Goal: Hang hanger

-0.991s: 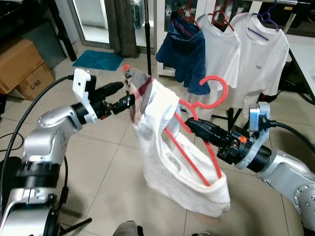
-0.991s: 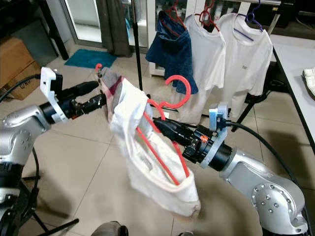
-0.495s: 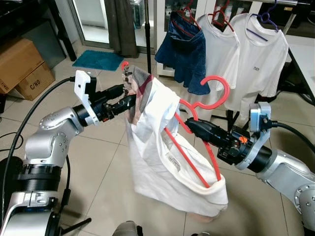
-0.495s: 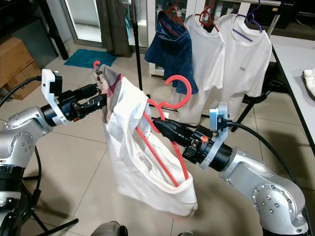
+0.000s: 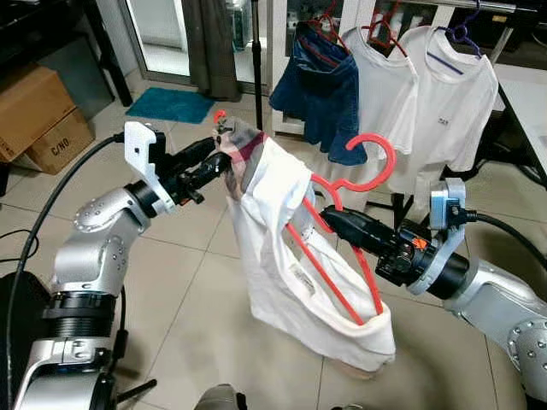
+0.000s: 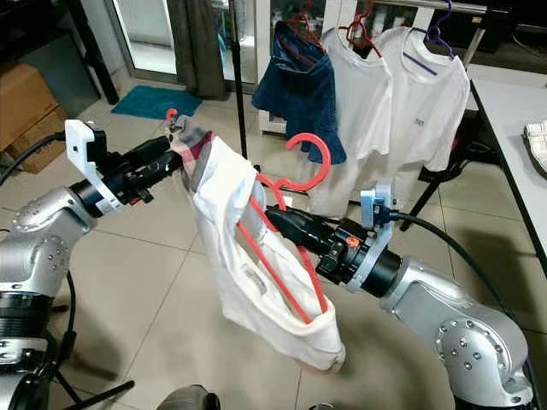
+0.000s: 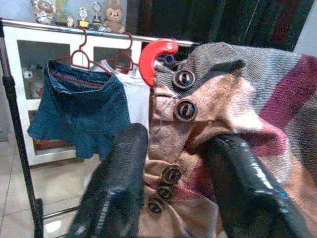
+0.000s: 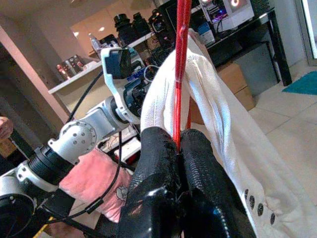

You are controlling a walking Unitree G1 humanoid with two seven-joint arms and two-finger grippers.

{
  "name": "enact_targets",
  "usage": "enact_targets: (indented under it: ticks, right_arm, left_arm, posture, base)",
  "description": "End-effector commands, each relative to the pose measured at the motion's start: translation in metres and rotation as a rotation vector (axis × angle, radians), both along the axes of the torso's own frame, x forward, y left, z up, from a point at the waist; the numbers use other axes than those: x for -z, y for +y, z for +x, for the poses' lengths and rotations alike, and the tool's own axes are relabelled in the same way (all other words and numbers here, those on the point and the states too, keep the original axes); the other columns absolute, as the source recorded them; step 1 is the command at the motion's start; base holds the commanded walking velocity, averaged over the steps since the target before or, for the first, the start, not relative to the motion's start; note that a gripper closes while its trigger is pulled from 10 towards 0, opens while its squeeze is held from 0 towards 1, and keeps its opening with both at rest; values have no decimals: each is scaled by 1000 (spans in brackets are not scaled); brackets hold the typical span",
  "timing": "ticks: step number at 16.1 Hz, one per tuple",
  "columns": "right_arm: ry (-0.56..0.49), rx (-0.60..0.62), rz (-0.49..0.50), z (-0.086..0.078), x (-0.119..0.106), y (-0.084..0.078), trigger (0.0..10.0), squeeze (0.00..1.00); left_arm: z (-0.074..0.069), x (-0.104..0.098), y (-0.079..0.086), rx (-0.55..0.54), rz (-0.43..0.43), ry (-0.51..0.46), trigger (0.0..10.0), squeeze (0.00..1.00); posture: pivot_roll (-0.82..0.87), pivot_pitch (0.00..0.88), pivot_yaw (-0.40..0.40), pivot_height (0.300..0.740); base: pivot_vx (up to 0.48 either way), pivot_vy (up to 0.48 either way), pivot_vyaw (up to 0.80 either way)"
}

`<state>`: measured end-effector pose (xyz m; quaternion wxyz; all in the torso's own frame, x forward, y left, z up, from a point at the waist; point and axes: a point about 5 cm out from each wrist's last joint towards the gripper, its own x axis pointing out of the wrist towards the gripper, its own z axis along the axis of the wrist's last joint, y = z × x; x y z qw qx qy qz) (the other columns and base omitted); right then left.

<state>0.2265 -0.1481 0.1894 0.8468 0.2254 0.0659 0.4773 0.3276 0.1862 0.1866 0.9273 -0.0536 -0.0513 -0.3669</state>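
A red hanger (image 5: 373,161) sits inside a white garment (image 5: 286,248), its hook sticking up out of the neck opening. My right gripper (image 5: 330,219) is shut on the hanger's neck, and in the right wrist view the red bar (image 8: 181,69) runs up from between the fingertips (image 8: 159,148). My left gripper (image 5: 220,165) is open at the garment's plaid, buttoned collar (image 7: 198,114) and doesn't hold it. The garment hangs between both arms above the floor.
Behind stands a clothes rack with a denim skirt (image 5: 322,94) and two white T-shirts (image 5: 453,94) on hangers. Cardboard boxes (image 5: 34,111) and a teal mat (image 5: 171,104) lie at the far left. A white table edge (image 6: 521,111) runs along the right.
My left gripper has risen a little at the collar, and the garment's loose lower part has swung and drawn in. The right gripper and hanger have barely moved.
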Motion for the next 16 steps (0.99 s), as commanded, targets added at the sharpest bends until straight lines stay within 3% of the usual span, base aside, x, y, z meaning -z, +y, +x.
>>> enact_targets:
  ticks: [1,8,9,11,16]
  right_arm:
    - [-22,-10,6,1,-3,1,10000,0]
    - [-25,-9,-4,1,-3,1,10000,0]
    - [-7,-4,-52,0,2,1,10000,0]
    - [-11,43,-154,4,10,-2,10000,0]
    - [-5,117,-297,13,20,-8,10000,0]
  left_arm:
    - [0,3,2,-10,12,3,0,0]
    - [3,3,-1,16,35,-18,0,0]
    - [4,3,-1,10,98,-41,0,0]
    - [4,1,-4,27,144,-60,0,0]
    - [5,0,-9,47,189,-94,0,0]
  posture:
    - [95,23,28,740]
    - [94,12,28,740]
    - [92,6,29,740]
    - [90,1,30,740]
    - [91,5,29,740]
  base:
    - [0,0,0]
    - [0,0,0]
    - [0,0,0]
    - [0,0,0]
    - [0,0,0]
